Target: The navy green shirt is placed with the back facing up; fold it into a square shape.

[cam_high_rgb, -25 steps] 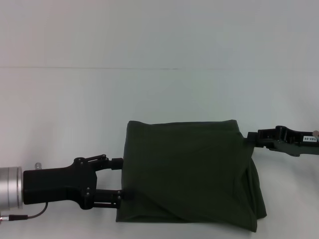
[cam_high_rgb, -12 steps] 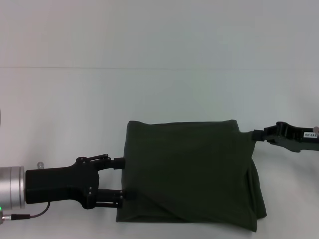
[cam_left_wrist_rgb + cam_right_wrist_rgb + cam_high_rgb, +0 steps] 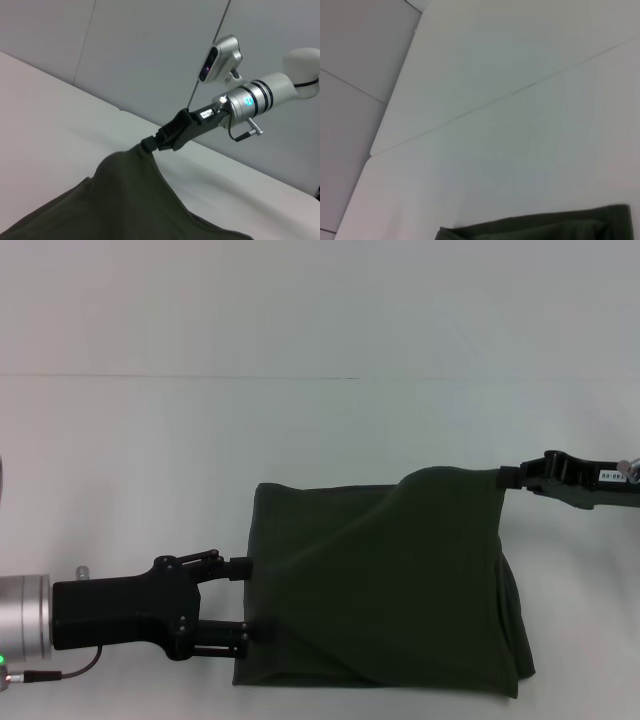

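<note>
Where the white table (image 3: 150, 470) shows in the head view, the shirt (image 3: 385, 610) lies folded into a rough rectangle at the near middle, spreading a little to the right. Its plain dark olive cloth faces up and no lettering is visible. The far right corner of the shirt is raised off the table into a peak, and from there a slanting crease runs down toward the near left corner.

The right gripper (image 3: 508, 478) is at that raised corner, on the right side of the scene, with its fingers pinched together on the cloth. In the left wrist view the same right gripper (image 3: 150, 144) grips the tip of the peak, and the cloth hangs down from it in a tent shape above the rest of the shirt.

The left gripper (image 3: 246, 598) hovers at the left edge of the shirt, near the front of the table. Its two fingers are spread apart, one farther and one nearer, both above the left hem.

The right wrist view shows only the table and a strip of the shirt's edge (image 3: 540, 226).
</note>
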`<state>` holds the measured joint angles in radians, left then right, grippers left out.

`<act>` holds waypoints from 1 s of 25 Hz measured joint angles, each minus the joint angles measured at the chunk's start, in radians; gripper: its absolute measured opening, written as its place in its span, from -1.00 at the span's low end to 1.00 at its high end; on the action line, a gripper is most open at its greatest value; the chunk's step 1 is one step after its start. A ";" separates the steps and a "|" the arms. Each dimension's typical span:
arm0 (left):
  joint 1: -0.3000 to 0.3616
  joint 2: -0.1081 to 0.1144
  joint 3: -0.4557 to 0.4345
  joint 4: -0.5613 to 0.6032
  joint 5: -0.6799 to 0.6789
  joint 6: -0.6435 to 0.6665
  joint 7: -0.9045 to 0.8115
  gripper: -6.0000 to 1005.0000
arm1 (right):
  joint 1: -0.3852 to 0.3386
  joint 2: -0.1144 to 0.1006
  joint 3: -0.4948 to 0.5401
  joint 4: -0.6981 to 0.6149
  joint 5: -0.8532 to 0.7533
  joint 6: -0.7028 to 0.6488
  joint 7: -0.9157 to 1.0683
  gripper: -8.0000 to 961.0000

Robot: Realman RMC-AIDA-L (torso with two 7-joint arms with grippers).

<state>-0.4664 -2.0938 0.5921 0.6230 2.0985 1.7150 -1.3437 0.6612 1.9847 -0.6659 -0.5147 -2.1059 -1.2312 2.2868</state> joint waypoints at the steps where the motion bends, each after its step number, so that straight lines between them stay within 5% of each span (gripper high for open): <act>1: 0.000 0.000 0.000 0.000 0.000 0.000 0.000 0.86 | 0.001 0.000 0.001 -0.007 0.000 0.001 0.001 -0.98; 17: -0.003 -0.007 0.000 -0.005 0.000 0.002 -0.009 0.86 | -0.034 0.013 -0.005 0.009 -0.007 0.068 0.005 -0.98; 25: 0.000 -0.014 -0.009 -0.007 -0.008 0.004 -0.013 0.86 | -0.054 0.014 0.004 0.011 -0.001 0.065 -0.015 -0.82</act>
<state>-0.4668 -2.1073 0.5831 0.6163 2.0908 1.7190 -1.3568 0.6076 1.9987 -0.6620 -0.5041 -2.1070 -1.1659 2.2720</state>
